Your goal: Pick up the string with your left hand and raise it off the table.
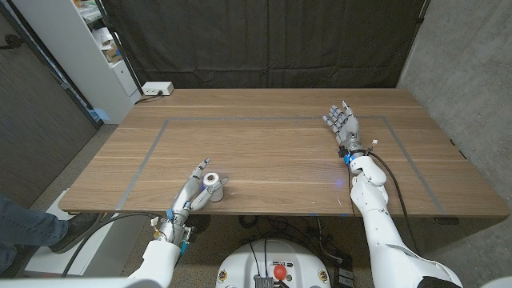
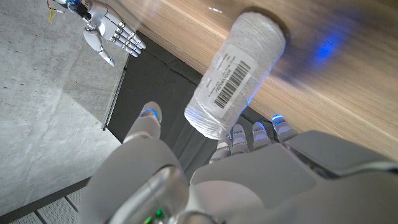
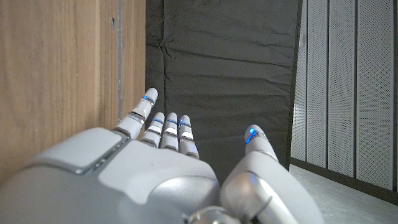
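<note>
A: Where's the string [image 1: 212,180]?
B: A white spool standing near the table's [image 1: 280,152] front edge, just off the left hand's [image 1: 192,192] fingertips; that hand's unclenched, holding nothing.
A: So, the reach?
B: I'd say so; closing round the spool comes next. Right hand [image 1: 342,124] idles, fingers apart

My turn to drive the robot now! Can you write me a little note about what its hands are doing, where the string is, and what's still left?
Left hand: near the table's front edge, fingers spread open right beside the white spool of string with a barcode label; the left wrist view shows the spool between thumb and fingers, not gripped.
Right hand: open, holding nothing, waiting at the far right of the wooden table.
Done: the left hand has reached the spool.
Left: close the fingers around the spool, then lift it off the table.
</note>
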